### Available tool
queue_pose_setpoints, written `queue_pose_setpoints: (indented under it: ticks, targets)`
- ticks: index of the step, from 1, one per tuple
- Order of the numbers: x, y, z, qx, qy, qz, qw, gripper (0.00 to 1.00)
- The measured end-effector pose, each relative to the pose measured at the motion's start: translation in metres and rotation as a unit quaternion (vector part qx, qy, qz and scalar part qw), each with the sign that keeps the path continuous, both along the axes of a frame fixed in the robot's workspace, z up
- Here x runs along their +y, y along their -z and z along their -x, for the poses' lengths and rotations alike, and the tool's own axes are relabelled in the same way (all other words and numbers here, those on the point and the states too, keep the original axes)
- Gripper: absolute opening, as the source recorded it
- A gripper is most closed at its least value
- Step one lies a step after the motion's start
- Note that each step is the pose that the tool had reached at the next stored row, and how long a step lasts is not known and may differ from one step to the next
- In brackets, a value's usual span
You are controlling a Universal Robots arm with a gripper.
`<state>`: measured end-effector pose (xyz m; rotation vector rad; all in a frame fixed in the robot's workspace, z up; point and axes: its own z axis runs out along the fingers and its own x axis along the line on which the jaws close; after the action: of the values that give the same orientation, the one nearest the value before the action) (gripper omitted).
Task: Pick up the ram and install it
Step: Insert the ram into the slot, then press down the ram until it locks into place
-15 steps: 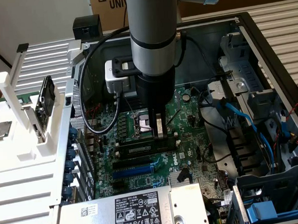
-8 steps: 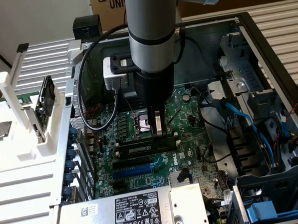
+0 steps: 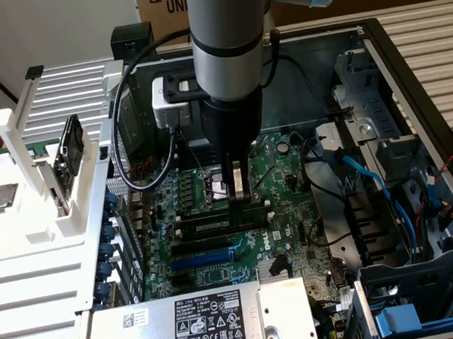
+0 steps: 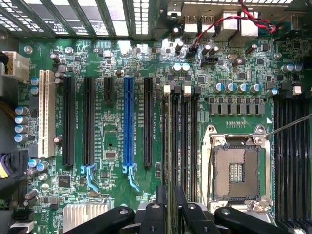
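The ram (image 4: 168,146) shows edge-on as a thin dark strip lying along the memory slot nearest the blue slot, between the slot's white end clips (image 4: 167,89). My gripper (image 4: 169,194) straddles it near its middle, one black finger (image 4: 160,197) on each side, shut on the stick. In the exterior view the gripper (image 3: 239,193) reaches straight down to the black memory slots (image 3: 214,225) in the middle of the green motherboard (image 3: 216,269). Whether the ram is pressed fully into the slot I cannot tell.
An open CPU socket (image 4: 236,168) lies beside the memory slots, a blue expansion slot (image 4: 128,122) on the other side. The case holds a power supply (image 3: 196,319), blue cables (image 3: 364,179) and a drive cage (image 3: 415,296). A white rack (image 3: 46,202) stands at the exterior view's left.
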<state>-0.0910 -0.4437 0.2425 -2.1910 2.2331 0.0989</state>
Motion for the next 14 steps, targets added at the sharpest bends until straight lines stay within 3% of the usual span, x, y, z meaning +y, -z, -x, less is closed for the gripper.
queue_pose_setpoints:
  ticks: [14]
  targets:
    - [0.0, -0.0021, 0.0019, -0.0004, 0.0, 0.0, 1.0, 0.2]
